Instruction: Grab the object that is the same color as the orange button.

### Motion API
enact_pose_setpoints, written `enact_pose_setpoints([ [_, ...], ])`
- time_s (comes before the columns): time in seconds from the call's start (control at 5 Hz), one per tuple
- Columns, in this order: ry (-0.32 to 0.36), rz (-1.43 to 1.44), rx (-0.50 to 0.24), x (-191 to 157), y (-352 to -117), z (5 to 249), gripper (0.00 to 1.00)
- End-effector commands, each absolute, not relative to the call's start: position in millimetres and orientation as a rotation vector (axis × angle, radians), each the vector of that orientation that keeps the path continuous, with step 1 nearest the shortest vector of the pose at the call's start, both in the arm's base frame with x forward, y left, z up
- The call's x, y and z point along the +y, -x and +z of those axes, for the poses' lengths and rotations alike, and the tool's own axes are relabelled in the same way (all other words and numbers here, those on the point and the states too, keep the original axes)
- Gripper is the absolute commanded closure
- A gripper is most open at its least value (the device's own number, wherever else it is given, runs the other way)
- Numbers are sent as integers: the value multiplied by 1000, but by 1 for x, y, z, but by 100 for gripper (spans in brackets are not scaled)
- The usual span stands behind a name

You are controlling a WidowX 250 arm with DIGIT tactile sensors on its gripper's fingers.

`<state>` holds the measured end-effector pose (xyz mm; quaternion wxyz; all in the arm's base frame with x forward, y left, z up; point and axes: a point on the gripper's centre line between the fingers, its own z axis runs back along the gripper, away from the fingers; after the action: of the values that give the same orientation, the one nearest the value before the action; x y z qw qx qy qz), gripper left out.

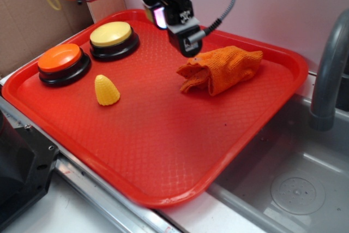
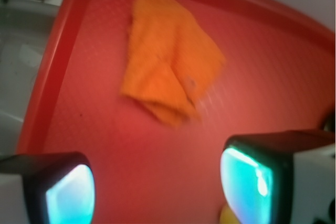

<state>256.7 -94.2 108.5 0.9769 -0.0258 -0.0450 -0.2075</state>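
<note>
The object, an orange knitted cloth (image 1: 226, 66), lies folded on the red tray (image 1: 163, 151) at the back right. The orange button (image 1: 60, 58) with its black base sits at the tray's left side. My gripper (image 1: 187, 46) hangs above the tray, just left of the cloth and not touching it. In the wrist view the cloth (image 2: 168, 61) lies ahead of the gripper (image 2: 157, 184), whose two black fingers stand wide apart with only bare tray (image 2: 157, 145) between them. The gripper is open and holds nothing.
A yellow-topped button (image 1: 112, 34) stands behind the orange one. A small yellow toy corn (image 1: 106, 90) sits in front of them. A grey faucet (image 1: 327, 75) and a steel sink (image 1: 294, 189) are to the right of the tray. Cables hang at the back left.
</note>
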Motion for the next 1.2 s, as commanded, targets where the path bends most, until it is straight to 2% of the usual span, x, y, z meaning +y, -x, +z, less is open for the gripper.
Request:
enact_pose_setpoints([
  [0.0, 56, -424, -153, -100, -264, 124, 0],
  [0.2, 56, -424, -153, -100, -264, 124, 0],
  [0.4, 46, -471, -160, -121, -299, 97, 0],
  [0.6, 44, -471, -177, -129, -317, 81, 0],
  [0.8, 25, -437, -167, -131, -326, 65, 0],
  [1.0, 9, -452, -97, -131, -320, 40, 0],
])
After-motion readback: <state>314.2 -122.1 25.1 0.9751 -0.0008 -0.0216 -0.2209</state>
